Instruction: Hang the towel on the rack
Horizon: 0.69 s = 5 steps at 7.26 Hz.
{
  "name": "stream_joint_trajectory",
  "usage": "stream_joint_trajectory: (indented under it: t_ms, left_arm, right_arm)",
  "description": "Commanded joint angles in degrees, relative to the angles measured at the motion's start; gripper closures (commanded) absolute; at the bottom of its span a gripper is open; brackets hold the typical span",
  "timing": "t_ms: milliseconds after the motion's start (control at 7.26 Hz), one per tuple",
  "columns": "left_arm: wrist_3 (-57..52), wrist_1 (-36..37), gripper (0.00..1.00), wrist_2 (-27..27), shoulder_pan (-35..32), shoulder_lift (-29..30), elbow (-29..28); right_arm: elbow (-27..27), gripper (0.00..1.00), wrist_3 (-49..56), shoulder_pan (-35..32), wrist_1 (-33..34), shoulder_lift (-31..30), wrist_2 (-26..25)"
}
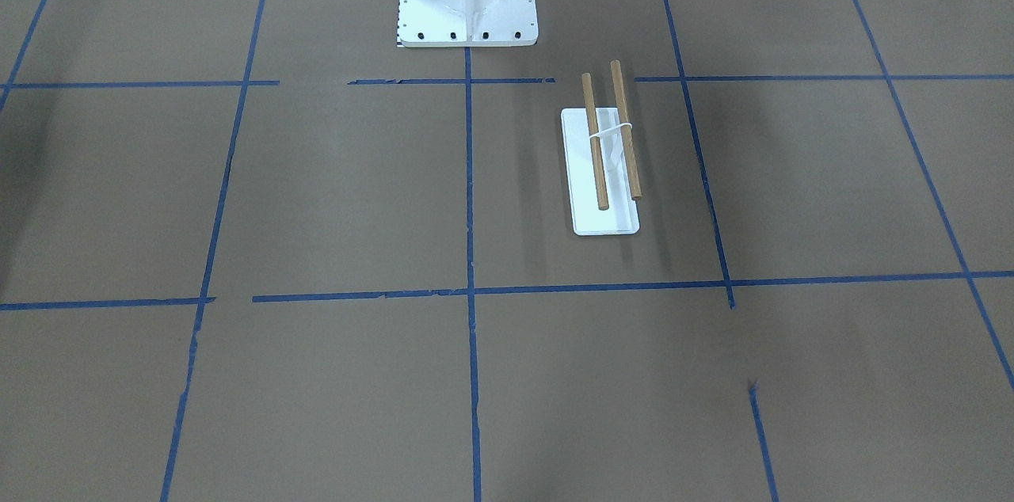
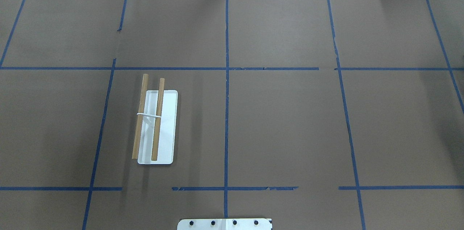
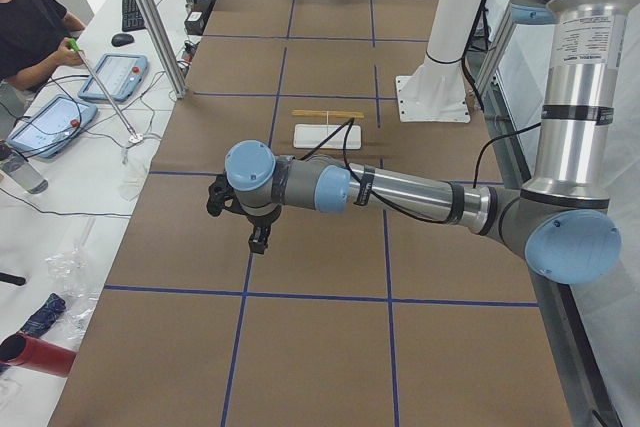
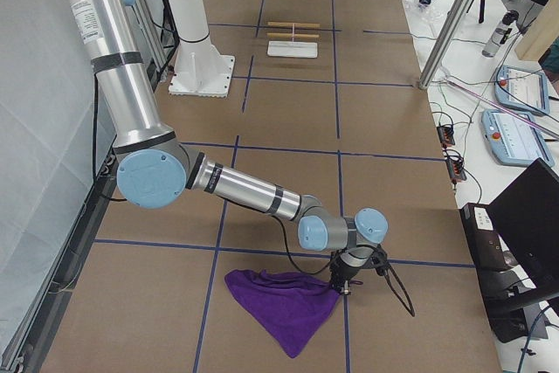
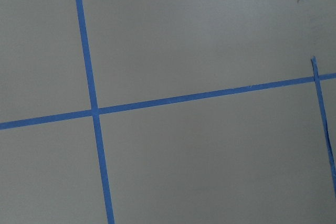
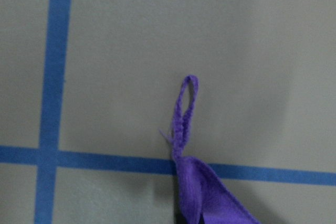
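Note:
The rack (image 1: 606, 161) stands on the brown table, with a white base and two bare wooden rods; it also shows in the overhead view (image 2: 156, 124). The purple towel (image 4: 284, 303) lies spread on the table at the robot's right end, far from the rack. One towel corner rises to my right gripper (image 4: 342, 288). The right wrist view shows that corner (image 6: 202, 192) close up, with a small loop. My left gripper (image 3: 258, 243) hangs over bare table near the left end, nothing under it. I cannot tell whether my left gripper is open or shut; my right gripper is shut.
The white bolted pedestal base (image 1: 467, 3) stands at the robot's side of the table. Blue tape lines grid the brown surface. Metal posts (image 3: 150, 17), tablets and an operator (image 3: 30, 27) are beside the table's far edge.

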<state>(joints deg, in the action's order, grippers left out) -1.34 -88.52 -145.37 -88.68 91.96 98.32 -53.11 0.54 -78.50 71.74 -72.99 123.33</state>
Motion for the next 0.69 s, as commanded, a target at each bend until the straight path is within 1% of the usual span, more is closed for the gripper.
stream_joint_trajectory:
  t_ms: [0,138,275,413,551]
  left_arm:
    - [0.29,0.01,0.00,-0.17,0.00,0.06,-0.15]
    - [0.29,-1.03,0.00,-0.18,0.00,0.06,0.03]
    - [1.85,-2.61,0.00,-0.26,0.00,0.06,-0.15]
    - [5.26,-2.71,0.00,-0.26,0.09,1.63,0.20]
    - [8.25,-5.06,0.00,-0.18,0.35,3.30,0.12]
  right_arm:
    - [-11.67,1.00,0.33,-3.31,7.30,0.57,3.12]
    - [-25.07,1.00,0.77,-3.50,17.20,-0.91,3.67]
    - [-37.21,1.00,-0.27,-3.42,24.95,-2.67,3.59]
    - [-48.91,1.00,-0.63,-3.42,34.34,-2.86,3.85]
    - [-58.07,1.00,-3.76,-3.07,40.00,-2.51,5.24]
